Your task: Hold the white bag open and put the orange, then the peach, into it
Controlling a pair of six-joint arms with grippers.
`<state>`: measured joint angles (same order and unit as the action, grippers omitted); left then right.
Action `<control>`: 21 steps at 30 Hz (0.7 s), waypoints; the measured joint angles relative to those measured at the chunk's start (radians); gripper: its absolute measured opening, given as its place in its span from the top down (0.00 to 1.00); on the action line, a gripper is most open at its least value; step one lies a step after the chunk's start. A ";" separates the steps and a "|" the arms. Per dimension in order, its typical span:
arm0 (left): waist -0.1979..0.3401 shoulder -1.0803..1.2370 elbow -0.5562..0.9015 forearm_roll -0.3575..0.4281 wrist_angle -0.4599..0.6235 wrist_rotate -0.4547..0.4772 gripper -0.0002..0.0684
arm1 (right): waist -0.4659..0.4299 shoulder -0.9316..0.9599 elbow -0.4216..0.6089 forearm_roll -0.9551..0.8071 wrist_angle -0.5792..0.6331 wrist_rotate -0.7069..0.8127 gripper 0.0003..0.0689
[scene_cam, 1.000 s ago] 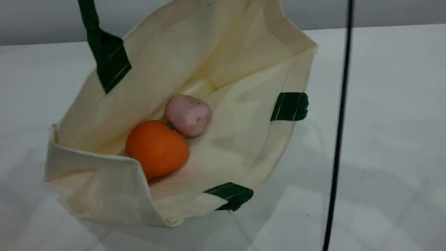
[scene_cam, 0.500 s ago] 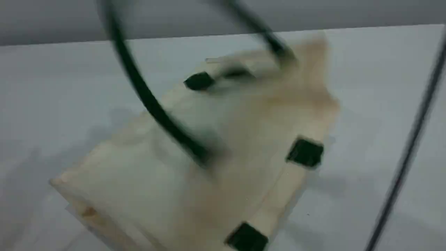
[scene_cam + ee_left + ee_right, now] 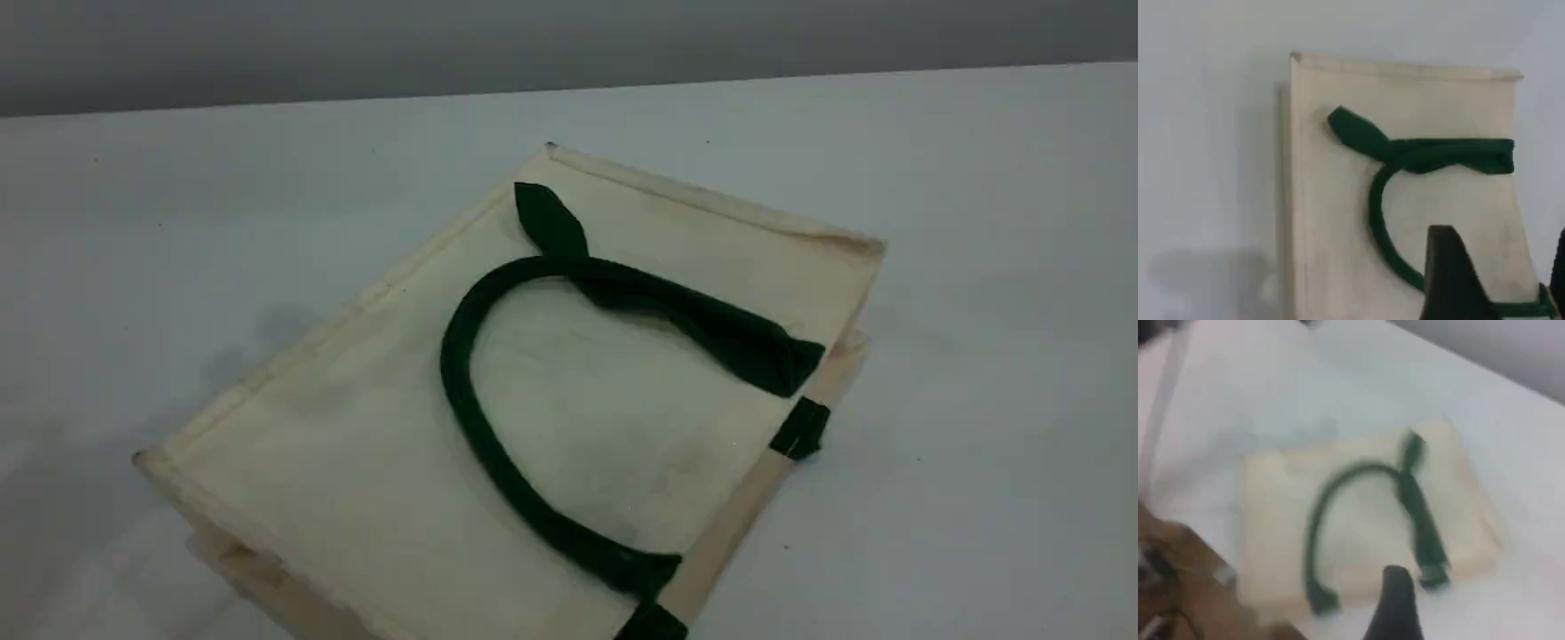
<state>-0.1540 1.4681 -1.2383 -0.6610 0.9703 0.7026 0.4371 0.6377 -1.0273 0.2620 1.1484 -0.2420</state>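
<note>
The white bag (image 3: 356,427) lies collapsed flat on the table, and one dark green handle (image 3: 462,391) curls across its upper face. The orange and the peach are hidden. Neither arm shows in the scene view. From the left wrist view, the bag (image 3: 1331,233) and its handle (image 3: 1378,213) lie well below my left gripper (image 3: 1501,273), whose two dark fingers stand apart with nothing between them. The blurred right wrist view shows one dark fingertip (image 3: 1397,593) above the bag (image 3: 1271,520), holding nothing.
The white table (image 3: 978,267) runs back to a grey wall. A blurred brown shape (image 3: 1171,573) fills the lower left corner of the right wrist view.
The bag, standing open on the table with the orange and the peach visible inside, dropped and folded flat. Its handle fell across it. The black line at the right left the view.
</note>
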 joint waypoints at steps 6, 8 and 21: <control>0.000 -0.124 0.000 -0.025 0.020 -0.001 0.50 | 0.000 -0.145 0.104 -0.123 0.073 0.127 0.23; 0.000 -0.168 0.000 -0.025 0.022 -0.001 0.50 | 0.000 -0.198 0.165 -0.122 0.074 0.138 0.23; -0.130 -0.489 0.000 0.013 0.174 -0.071 0.50 | 0.000 -0.487 0.523 -0.161 -0.081 0.163 0.23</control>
<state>-0.2845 0.9787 -1.2381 -0.6477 1.1439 0.6320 0.4371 0.1506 -0.5041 0.1011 1.0672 -0.0791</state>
